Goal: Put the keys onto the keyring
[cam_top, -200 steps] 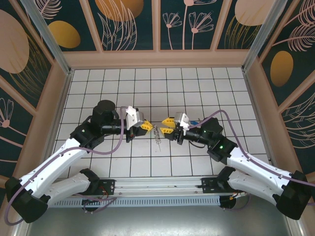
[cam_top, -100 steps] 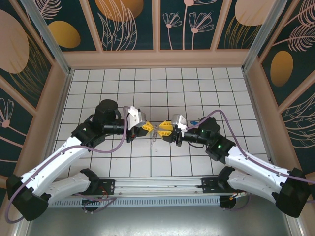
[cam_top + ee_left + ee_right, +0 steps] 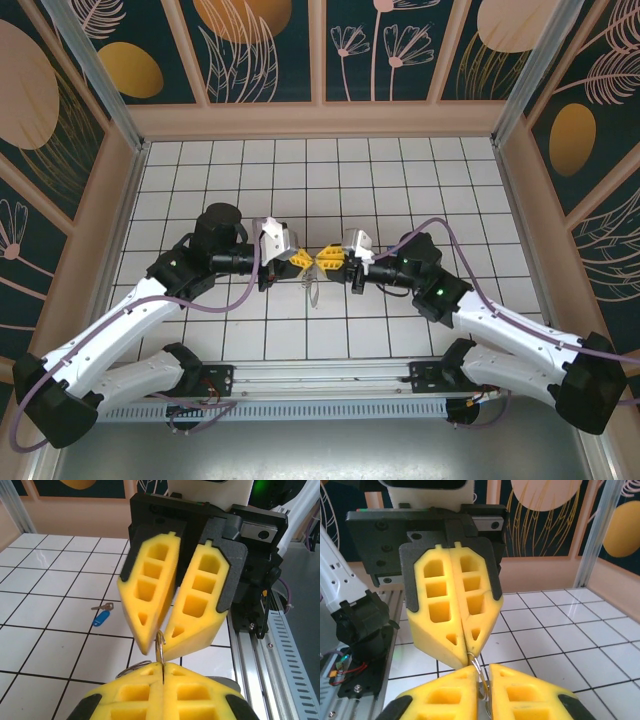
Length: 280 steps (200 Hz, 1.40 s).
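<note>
A keyring [image 3: 160,646] pinched from one side.
The left pincer [image 3: 302,260] and right pincer [image 3: 326,259] meet tip to tip, only the left closed on it; the blue key [image 3: 101,618] lies apart on the surface [image 3: 400,180].

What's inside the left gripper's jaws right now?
A thin metal ring, clamped between the left gripper's shut yellow pads. Its upper arc sticks out, into the right gripper's jaws. The part within the pads is covered.

The right end effector [image 3: 323,259] shifts left until its tips meet the left end effector [image 3: 304,260]; its jaws narrow but are still slightly open around the keyring [image 3: 160,646].
</note>
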### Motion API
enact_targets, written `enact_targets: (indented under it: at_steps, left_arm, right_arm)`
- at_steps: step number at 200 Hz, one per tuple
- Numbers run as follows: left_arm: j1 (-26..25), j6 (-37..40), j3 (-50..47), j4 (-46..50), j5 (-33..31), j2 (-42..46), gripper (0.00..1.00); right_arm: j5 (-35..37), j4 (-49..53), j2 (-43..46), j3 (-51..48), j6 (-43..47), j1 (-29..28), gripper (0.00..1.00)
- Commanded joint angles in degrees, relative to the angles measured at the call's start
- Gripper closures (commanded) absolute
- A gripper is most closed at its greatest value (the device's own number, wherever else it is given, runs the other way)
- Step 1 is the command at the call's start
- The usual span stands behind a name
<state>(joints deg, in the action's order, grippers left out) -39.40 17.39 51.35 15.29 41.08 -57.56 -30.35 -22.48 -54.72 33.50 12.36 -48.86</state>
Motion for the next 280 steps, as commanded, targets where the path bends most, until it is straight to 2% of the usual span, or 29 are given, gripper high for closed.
enact_targets:
  at_steps: [1,6,48,72,102,126,151,184,205,229,252,280]
  left_arm:
    - [-0.5,1.04,1.83,-0.08,0.53,0.08,1.0]
    - [-0.51,0.91,1.78,-0.23,0.51,0.01,1.0]
    - [-0.5,-1.81,-1.2,-7.09,1.74,1.74,1.0]
    - [-0.48,-4.13,-3.87,-11.81,2.8,3.08,0.81]
    - [-0.5,-5.96,-5.71,-15.08,3.71,3.46,0.77]
    - [-0.48,-6.4,-6.3,-15.84,4.12,3.75,0.91]
    - [-0.5,-6.63,-6.96,-16.99,4.47,4.23,1.0]
    - [-0.48,-7.31,-7.71,-18.93,5.64,4.69,1.0]
    - [-0.5,-6.3,-7.67,-17.64,4.11,5.5,1.0]
    - [-0.46,-4.63,-7.16,-15.15,2.7,6.23,1.0]
    - [-0.46,-3.72,-6.39,-13.28,2.11,5.81,1.0]
    - [-0.42,-3.01,-5.6,-12.01,2.05,5.1,1.0]
  right_arm:
    - [-1.2,-1.6,-0.07,2.13,1.09,-0.51,0.98]
    - [-1.36,-1.52,-0.07,2.19,1.24,-0.53,1.0]
    - [-3.44,-2.83,0.66,1.76,1.07,-0.53,1.0]
    - [-4.01,-5.11,1.78,0.63,0.24,-0.53,1.0]
    - [-5.3,-7.75,2.44,-0.37,-1.26,-0.51,1.0]
    - [-6.04,-9.68,2.81,-0.88,-2.36,-0.53,1.0]
    - [-7.08,-10.92,3.0,-1.08,-3.28,-0.53,1.0]
    - [-6.98,-10.89,2.52,-1.17,-3.74,-0.53,1.0]
    - [-5.36,-8.26,2.77,-0.47,-3.47,-0.53,1.0]
    - [-2.34,-4.21,4.76,-0.62,-2.85,-0.53,0.85]
    - [0.1,-0.53,6.59,-0.62,-2.44,-0.53,0.79]
    - [-0.52,1.1,6.42,0.2,-2.1,-0.53,0.73]
